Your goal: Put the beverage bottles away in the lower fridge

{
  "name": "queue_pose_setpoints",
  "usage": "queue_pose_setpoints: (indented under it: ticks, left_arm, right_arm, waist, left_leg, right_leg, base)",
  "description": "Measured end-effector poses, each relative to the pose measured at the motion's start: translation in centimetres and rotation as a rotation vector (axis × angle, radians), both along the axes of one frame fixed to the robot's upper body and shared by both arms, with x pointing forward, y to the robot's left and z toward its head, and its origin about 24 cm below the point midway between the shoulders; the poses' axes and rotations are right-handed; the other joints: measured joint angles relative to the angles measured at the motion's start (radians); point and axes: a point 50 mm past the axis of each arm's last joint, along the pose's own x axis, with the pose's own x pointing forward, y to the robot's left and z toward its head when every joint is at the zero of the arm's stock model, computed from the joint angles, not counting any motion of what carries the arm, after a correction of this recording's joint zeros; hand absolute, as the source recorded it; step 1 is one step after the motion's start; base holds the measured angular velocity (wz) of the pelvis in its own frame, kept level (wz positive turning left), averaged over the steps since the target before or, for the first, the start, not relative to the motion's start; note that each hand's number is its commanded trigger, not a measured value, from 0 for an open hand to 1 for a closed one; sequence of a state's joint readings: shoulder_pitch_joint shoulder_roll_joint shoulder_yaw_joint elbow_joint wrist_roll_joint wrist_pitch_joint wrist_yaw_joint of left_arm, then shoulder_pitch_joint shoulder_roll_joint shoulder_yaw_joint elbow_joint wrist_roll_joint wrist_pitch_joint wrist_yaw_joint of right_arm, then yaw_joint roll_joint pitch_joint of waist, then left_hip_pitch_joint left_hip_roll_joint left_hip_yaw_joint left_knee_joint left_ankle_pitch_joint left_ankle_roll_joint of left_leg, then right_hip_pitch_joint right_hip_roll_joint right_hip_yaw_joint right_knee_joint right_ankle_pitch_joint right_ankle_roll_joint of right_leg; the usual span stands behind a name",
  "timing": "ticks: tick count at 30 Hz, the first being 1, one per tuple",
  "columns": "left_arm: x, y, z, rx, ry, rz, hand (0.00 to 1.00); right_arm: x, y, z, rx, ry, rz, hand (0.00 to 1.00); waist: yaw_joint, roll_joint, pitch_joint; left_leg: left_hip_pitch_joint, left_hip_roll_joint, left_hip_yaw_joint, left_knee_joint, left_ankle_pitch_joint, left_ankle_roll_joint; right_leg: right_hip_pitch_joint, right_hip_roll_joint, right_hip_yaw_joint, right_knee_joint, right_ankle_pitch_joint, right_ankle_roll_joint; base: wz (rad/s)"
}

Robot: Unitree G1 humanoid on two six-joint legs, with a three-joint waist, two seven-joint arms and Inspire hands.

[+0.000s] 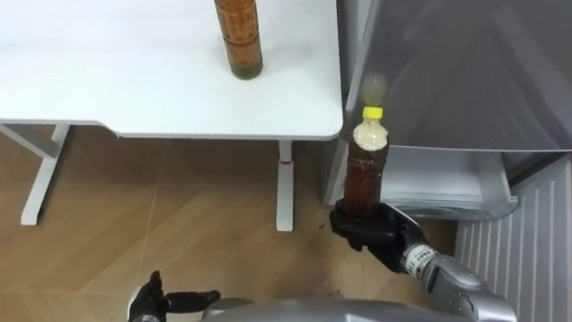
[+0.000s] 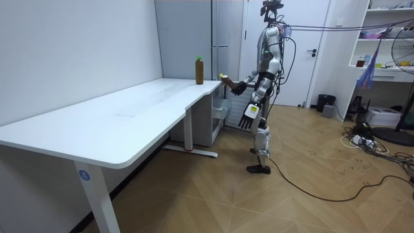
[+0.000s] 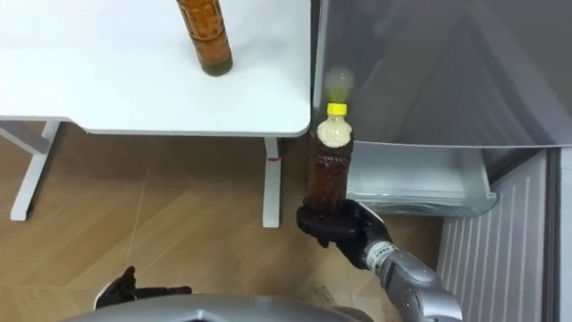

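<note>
Grey fridge stands ahead of the robot, its lower drawer pulled out. White desk butts up just left of the fridge, with its corner close to the drawer's left end. One brown drink bottle stands upright on the desk, near the fridge-side edge. A second bottle, brown liquid, yellow cap, foam at the neck, is tilted in front of the fridge's left edge. Right hand is wrapped round its base. Left hand hangs low, well left of the fridge, fingers relaxed and holding nothing.

Right hand curled in a grip, left hand hanging open
</note>
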State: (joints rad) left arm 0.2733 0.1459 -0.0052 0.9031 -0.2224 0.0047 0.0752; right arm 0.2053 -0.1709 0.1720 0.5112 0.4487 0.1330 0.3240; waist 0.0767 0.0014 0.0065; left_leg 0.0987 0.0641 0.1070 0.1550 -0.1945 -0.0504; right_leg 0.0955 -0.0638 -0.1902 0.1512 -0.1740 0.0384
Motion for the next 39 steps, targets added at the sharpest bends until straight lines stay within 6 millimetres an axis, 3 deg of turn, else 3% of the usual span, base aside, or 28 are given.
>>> queue_pose_setpoints:
  ticks: [5,10,32,39]
  left_arm:
    - [0.0,-0.1,0.0,0.007,0.003,-0.002,0.0]
    - [-0.1,-0.4,-0.1,0.011,0.007,0.006,0.0]
    - [-0.6,-0.5,-0.3,0.015,0.032,-0.018,0.0]
    - [-1.0,-0.5,-0.3,0.02,0.037,-0.015,0.0]
  right_arm:
    - [-0.5,-0.1,-0.5,0.016,0.032,-0.056,1.0]
    - [-1.6,-0.6,-1.6,0.017,0.127,-0.234,1.0]
    - [-0.9,-1.5,-1.4,0.229,0.204,-0.701,1.0]
    - [-0.5,-2.1,-1.0,0.419,0.184,-0.932,1.0]
  waist:
    - [-0.006,0.005,0.0001]
    - [-0.018,0.017,-0.0003]
    - [-0.026,0.016,0.0]
    - [-0.043,0.018,-0.0001]
  left_leg:
    - [-0.001,0.0,0.0,0.0,0.0,0.0]
    - [-0.005,0.0,0.002,0.0,0.0,0.0]
    - [-0.006,-0.001,0.03,-0.004,0.0,0.0]
    - [-0.007,-0.001,0.032,-0.004,0.0,0.0]
  right_leg:
    - [-0.004,0.0,0.0,0.0,0.0,0.0]
    - [-0.011,0.0,0.005,0.002,0.0,0.0]
    - [-0.02,0.001,0.029,0.002,0.0,0.001]
    - [-0.026,0.0,0.025,0.018,0.0,0.001]
  base:
    - [0.0]
    - [-0.02]
    - [-0.02]
    - [0.0]
